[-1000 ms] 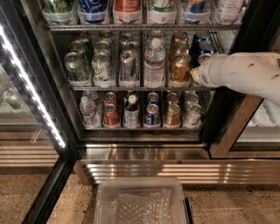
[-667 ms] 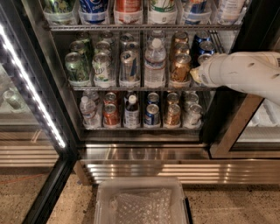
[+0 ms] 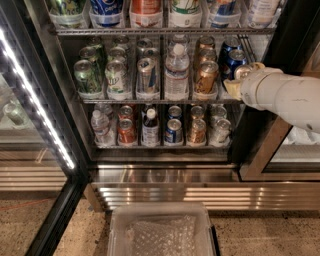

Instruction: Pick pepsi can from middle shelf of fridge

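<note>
LED strip (image 3: 37, 100) runs down L side of the fridge (image 3: 165, 192). Middle shelf (image 3: 150, 100), L to R: green cans (image 3: 85, 75), silver cans (image 3: 116, 75), water bottle (image 3: 176, 70), gold can (image 3: 206, 75), blue cans (image 3: 231, 52) at R end. Gripper (image 3: 245, 76) reaches in from R, fingers clenched on the front pepsi can (image 3: 243, 71); only its silver top shows, body hidden. Top-shelf bottles (image 3: 145, 10) cut off at the top. Clear bin (image 3: 117, 220) below, partly out of view.

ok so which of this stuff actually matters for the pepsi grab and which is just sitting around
For the job: pepsi can, at the right end of the middle shelf; fridge; gripper, at that same end.
Just there: gold can, water bottle, green cans, lower-shelf cans, clear bin on the floor.
</note>
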You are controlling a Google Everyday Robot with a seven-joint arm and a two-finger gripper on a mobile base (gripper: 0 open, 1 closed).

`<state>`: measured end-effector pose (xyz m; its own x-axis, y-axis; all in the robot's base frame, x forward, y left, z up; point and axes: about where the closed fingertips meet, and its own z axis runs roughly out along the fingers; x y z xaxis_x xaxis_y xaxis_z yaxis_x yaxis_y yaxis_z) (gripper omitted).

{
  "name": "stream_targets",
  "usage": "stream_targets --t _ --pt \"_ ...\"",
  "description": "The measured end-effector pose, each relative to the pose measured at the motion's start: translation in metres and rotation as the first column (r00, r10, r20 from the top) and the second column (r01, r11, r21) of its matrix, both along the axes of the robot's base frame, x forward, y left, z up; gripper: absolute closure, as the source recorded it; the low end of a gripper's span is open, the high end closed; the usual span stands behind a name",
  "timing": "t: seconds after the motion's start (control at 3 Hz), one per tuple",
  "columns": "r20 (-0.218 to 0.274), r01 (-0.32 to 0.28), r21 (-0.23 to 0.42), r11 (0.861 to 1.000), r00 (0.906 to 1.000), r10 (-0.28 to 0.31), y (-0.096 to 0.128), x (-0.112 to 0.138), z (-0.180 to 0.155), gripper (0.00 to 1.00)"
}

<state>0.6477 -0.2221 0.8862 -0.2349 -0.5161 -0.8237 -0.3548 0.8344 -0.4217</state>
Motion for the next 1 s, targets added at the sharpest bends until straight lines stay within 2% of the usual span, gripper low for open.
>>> stream_targets --t 0.67,1.0 --pt "0.121 -0.046 0.001 0.999 0.9916 0.046 -0.001 -0.006 0.066 1.00" --pt "0.121 -0.046 0.001 0.999 0.9916 0.046 -0.001 -0.006 0.066 1.00"
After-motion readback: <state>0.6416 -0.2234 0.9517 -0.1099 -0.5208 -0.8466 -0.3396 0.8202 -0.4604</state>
